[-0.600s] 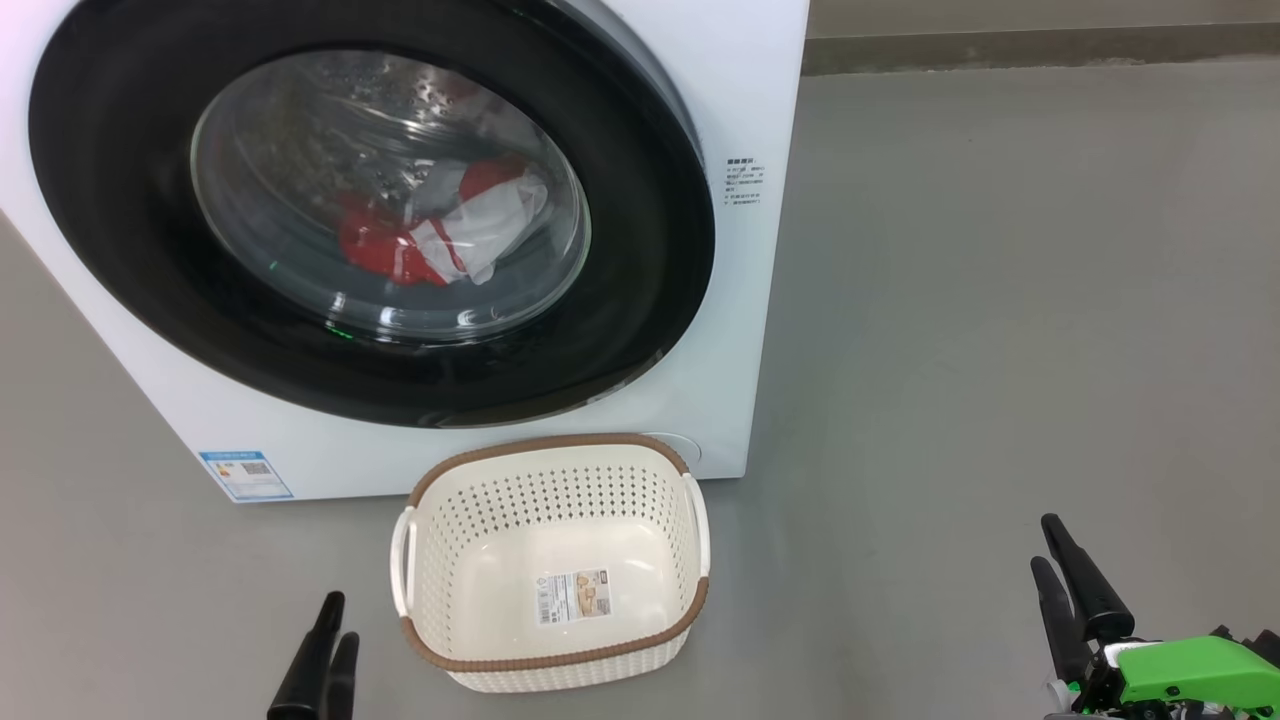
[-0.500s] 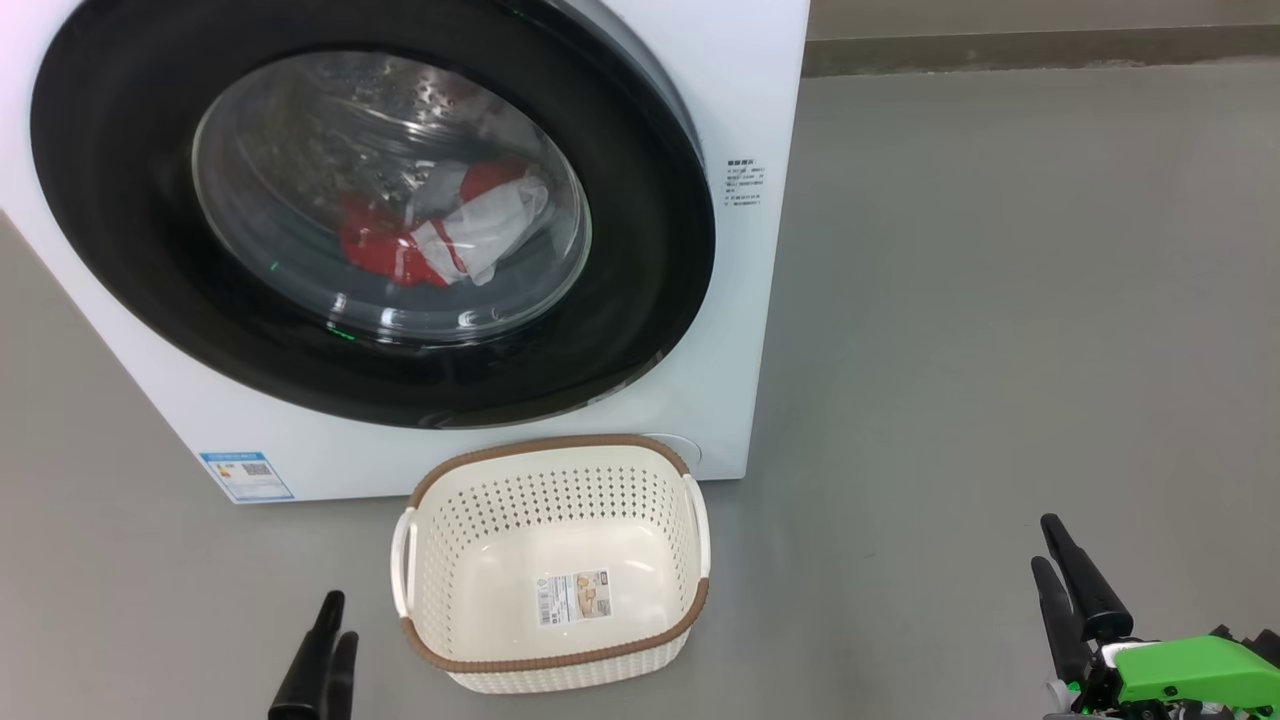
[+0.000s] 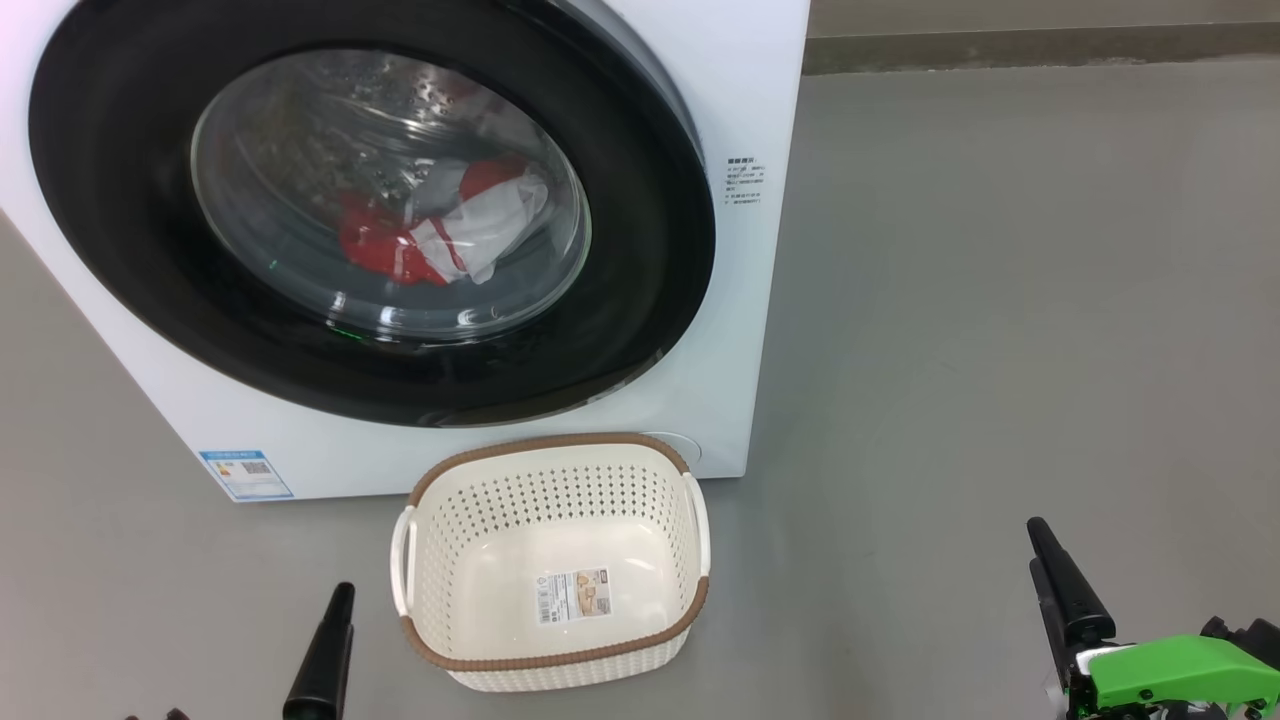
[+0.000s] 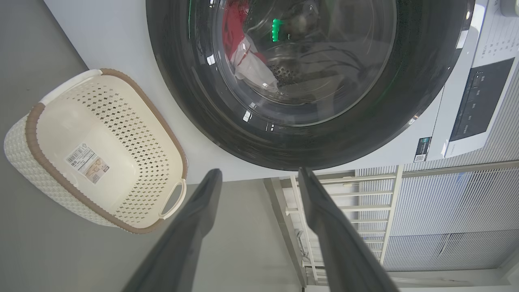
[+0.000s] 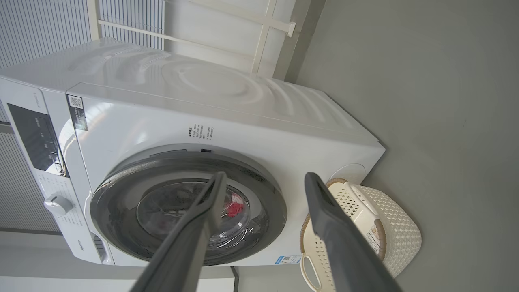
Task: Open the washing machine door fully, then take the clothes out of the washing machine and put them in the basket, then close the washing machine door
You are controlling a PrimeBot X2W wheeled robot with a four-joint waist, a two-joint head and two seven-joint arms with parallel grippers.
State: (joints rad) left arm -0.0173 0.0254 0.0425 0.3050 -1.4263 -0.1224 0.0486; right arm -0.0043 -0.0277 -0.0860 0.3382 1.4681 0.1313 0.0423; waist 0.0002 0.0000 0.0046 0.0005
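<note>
- On the grey floor (image 3: 1000, 300), washing machine (image 3: 740, 80) stands facing the robot.
- Up front, washing machine door (image 3: 640, 300) is not swung open; the opening step is judged outstanding.
- Just before the machine, basket (image 3: 550, 442) sits empty, placed for short transfers.
- Behind the glass (image 3: 280, 150), clothes (image 3: 400, 250) lie inside the machine.
- Low down, left gripper (image 4: 258, 172) and right gripper (image 5: 264, 175): fingers spread wide, holding nothing, well apart from the door.

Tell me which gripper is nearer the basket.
Left. The left gripper hangs close beside the basket, near its left handle; the right gripper sits well off to the basket's right side.
</note>
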